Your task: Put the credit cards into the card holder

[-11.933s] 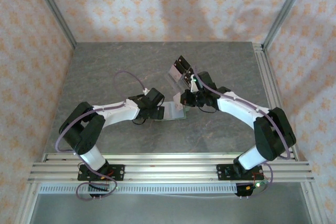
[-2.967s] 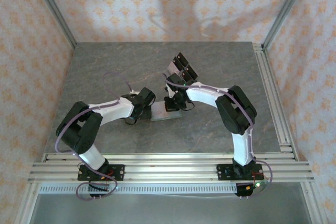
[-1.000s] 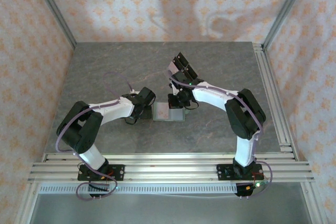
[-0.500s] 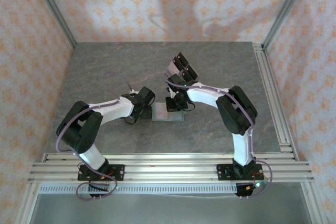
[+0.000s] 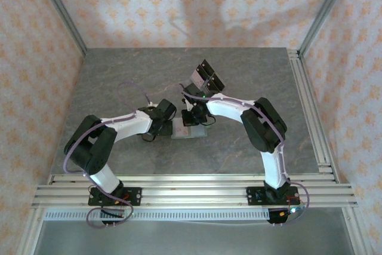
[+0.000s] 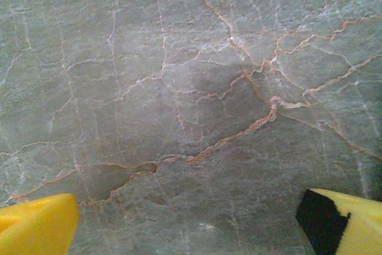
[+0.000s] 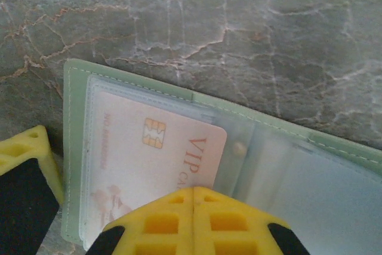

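The card holder [image 7: 71, 147] lies opened flat on the marble table [image 5: 119, 82]. That way its clear inner pockets face up and a card can be slid in along the surface rather than dropped in. One credit card [image 7: 149, 153], chip and "VIP" lettering up, sits under the clear film of the left pocket. Its right edge lies just short of the snap stud at the fold.

My right gripper [image 7: 101, 213] is low over the near edge of that pocket with its jaws shut and nothing clamped between them. One of its fingers [image 7: 191, 213] lies over the card's near edge, and the other is pressed against that finger. I judge I hold it so to nudge the card home with a fingertip, not to pinch it. I cannot tell whether that finger touches the film or hovers over it.

My left gripper [image 6: 188, 234] is spread wide and empty, with bare marble between its fingertips. From above it sits just beside the holder's left edge [image 5: 174, 129], probably to keep the holder from sliding, though I cannot tell whether they touch.

A clear stand [image 5: 206, 76] with black rectangles stands just beyond my right wrist. I cannot make out further cards there.
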### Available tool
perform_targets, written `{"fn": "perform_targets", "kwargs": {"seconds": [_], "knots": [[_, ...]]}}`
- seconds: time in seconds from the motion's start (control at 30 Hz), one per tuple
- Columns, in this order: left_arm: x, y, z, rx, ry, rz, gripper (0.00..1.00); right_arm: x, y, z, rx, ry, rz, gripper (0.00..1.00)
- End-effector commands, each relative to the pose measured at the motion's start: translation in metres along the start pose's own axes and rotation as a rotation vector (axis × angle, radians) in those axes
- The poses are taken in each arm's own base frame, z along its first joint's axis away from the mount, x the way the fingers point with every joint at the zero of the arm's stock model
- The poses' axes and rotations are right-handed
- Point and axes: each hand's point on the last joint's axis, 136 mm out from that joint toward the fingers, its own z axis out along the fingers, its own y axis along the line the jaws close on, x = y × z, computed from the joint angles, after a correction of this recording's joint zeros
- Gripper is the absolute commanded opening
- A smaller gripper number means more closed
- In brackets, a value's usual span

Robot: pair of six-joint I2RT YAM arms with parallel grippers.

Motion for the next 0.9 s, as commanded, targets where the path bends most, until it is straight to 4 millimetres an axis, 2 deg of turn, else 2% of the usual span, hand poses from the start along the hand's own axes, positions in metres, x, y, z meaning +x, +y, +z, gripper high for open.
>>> {"fn": "perform_targets", "kwargs": {"seconds": [0.0,0.17,0.3,0.47,0.63,0.87], "knots": [[0.011,-0.01,0.01,0.03,0.028,0.005,0.99,0.001,0.005,-0.002,0.0,0.021,0.005,0.01],[0.008,-0.007,0.006,0.022,0.014,0.001,0.99,-0.006,0.012,-0.019,-0.011,-0.013,-0.007,0.04],[0.007,0.001,-0.002,0.008,-0.002,-0.001,0.99,-0.016,0.012,-0.047,-0.008,-0.081,-0.003,0.19],[0.004,0.009,-0.014,-0.001,-0.031,-0.007,1.0,-0.016,-0.009,-0.07,0.048,-0.116,0.008,0.39],[-0.002,0.005,-0.025,0.041,-0.056,-0.019,1.0,-0.007,-0.031,-0.063,0.104,-0.072,-0.021,0.46],[-0.014,-0.014,-0.033,0.101,-0.071,-0.013,1.0,-0.007,-0.039,-0.047,0.134,-0.042,-0.076,0.47]]}}
